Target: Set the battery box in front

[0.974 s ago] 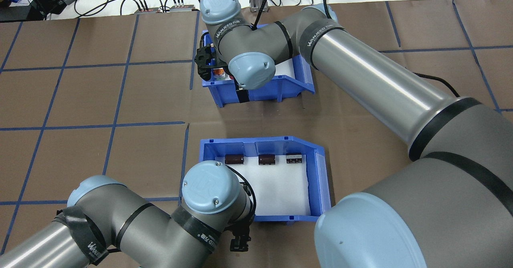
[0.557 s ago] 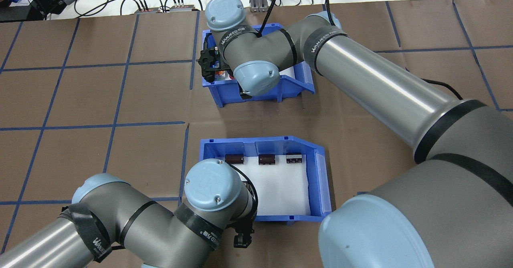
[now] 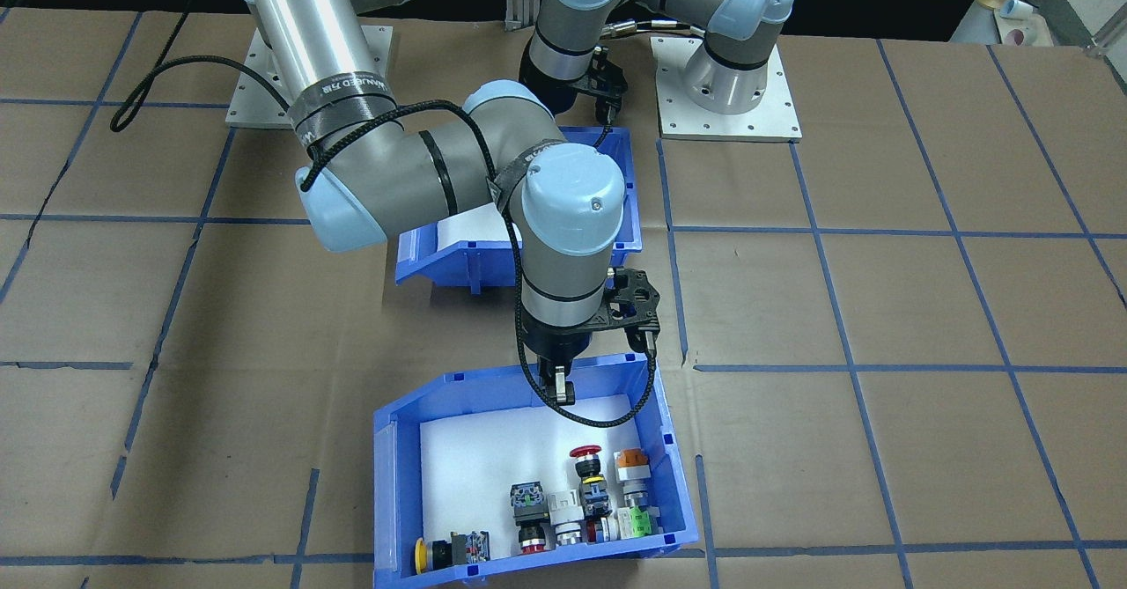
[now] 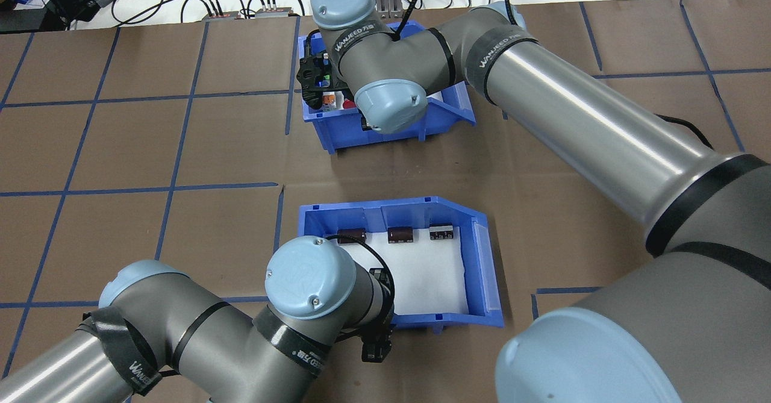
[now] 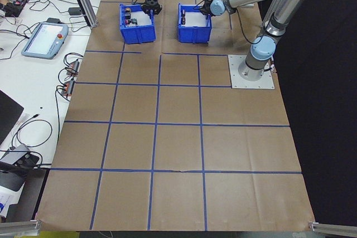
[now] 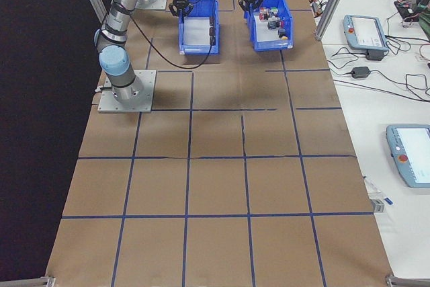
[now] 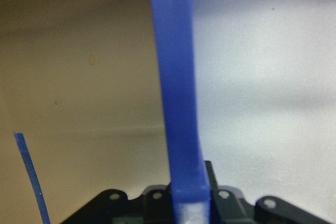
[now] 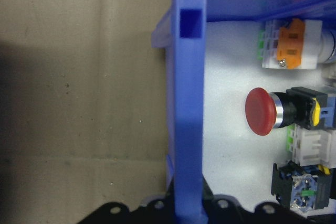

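— Where is the battery box [image 4: 476, 258]?
— On the tabletop [image 4: 120, 150], the nearer of the two blue bins to the robot's base, three dark cylinders [image 4: 390, 235] along its far wall. The left gripper [image 4: 376, 349] has its fingers closed on the near wall (the wrist view shows the blue edge running straight into them).

— And the other bin?
— The switch bin [image 3: 387, 483] sits farther out; the right gripper [image 3: 556, 386] pinches its rim.

— Room around them?
— A bare strip lies between the bins, and open brown squares lie to both sides.
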